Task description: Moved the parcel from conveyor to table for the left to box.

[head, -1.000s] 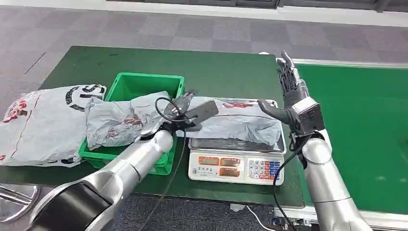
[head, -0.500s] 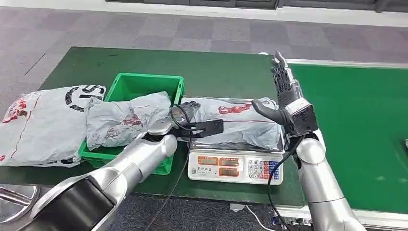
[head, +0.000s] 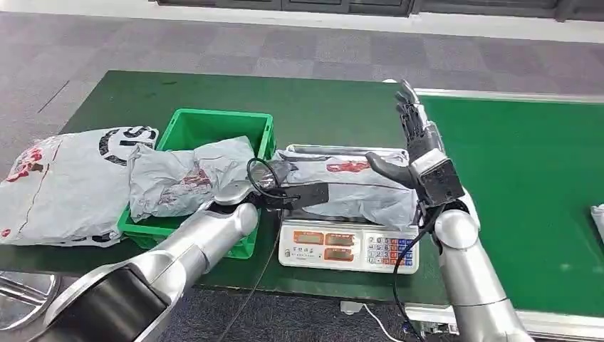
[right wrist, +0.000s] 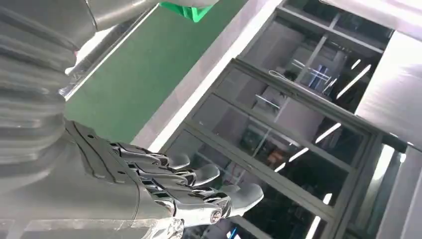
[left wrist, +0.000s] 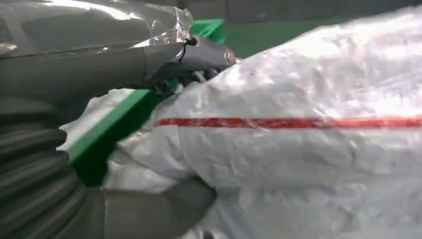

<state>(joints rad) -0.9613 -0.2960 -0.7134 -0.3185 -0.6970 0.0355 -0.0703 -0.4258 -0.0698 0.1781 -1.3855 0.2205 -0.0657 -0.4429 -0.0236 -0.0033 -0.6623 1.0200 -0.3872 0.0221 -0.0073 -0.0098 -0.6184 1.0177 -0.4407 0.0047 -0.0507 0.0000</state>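
The parcel (head: pixel 352 182), a grey poly bag with red print, lies across the tray of a weighing scale (head: pixel 347 246) on the green table (head: pixel 320 107). My left hand (head: pixel 281 187) is at the parcel's left end. In the left wrist view its thumb (left wrist: pixel 154 211) presses in under the parcel (left wrist: pixel 298 149) and its fingers (left wrist: pixel 199 50) reach over the top, so it grips that end. My right hand (head: pixel 418 142) is raised beside the parcel's right end with fingers straight up and thumb out, holding nothing. The right wrist view has the same hand (right wrist: pixel 164 189) in the air.
A green bin (head: pixel 186 128) stands left of the scale with another grey parcel (head: pixel 181 178) draped over it. A large white bag (head: pixel 64 185) lies at the table's left. The green conveyor (head: pixel 527 199) runs on the right, with a further parcel (head: pixel 597 214) at its edge.
My left hand has come down from above the parcel onto its left end. My right hand has drifted slightly left, still raised. A parcel has appeared at the conveyor's right edge.
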